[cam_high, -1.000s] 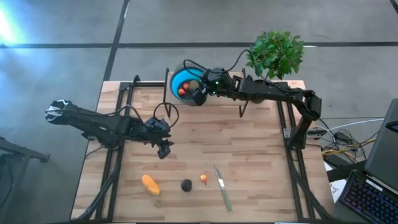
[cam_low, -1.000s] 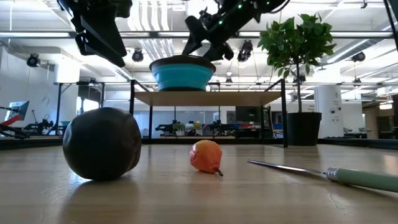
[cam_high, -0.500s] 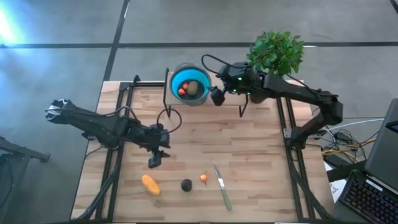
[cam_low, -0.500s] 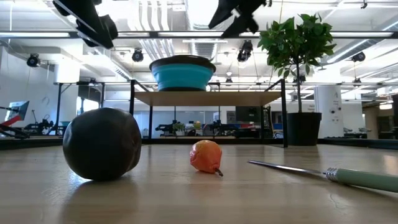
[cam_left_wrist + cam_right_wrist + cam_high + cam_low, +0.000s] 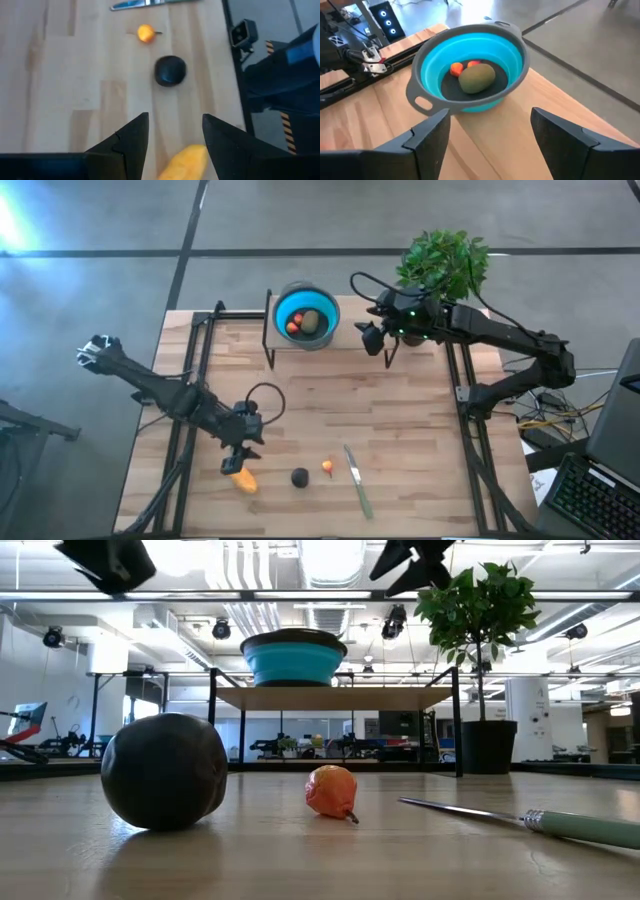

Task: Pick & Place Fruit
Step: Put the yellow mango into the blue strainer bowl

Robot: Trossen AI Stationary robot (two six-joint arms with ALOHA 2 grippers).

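My left gripper [image 5: 232, 463] [image 5: 172, 135] is open, high over the near-left part of the table. Its fingers hang above the elongated orange-yellow fruit [image 5: 242, 478] [image 5: 186, 160]; they do not touch it. The black round fruit [image 5: 299, 477] [image 5: 170, 71] and a tiny orange fruit [image 5: 328, 467] [image 5: 145, 33] lie on the wood beside it. The blue bowl [image 5: 284, 308] [image 5: 517, 50] holds the olive-brown oval fruit [image 5: 476, 79], a tiny red piece [image 5: 473, 63] and a small orange piece [image 5: 455, 68]. My right gripper [image 5: 368, 340] [image 5: 490, 135] is open and holds nothing, just right of the bowl.
The green-handled knife [image 5: 357, 480] [image 5: 560, 823] lies right of the tiny orange fruit. The bowl sits on a raised stand [image 5: 335, 697] at the far edge. A potted plant [image 5: 445, 265] stands at the far right corner. Bare wood fills the table's middle.
My left gripper has travelled toward the near edge and now hangs over the orange-yellow fruit. My right gripper has drawn back from above the bowl toward the table's right, and the olive-brown fruit now shows lying in the bowl.
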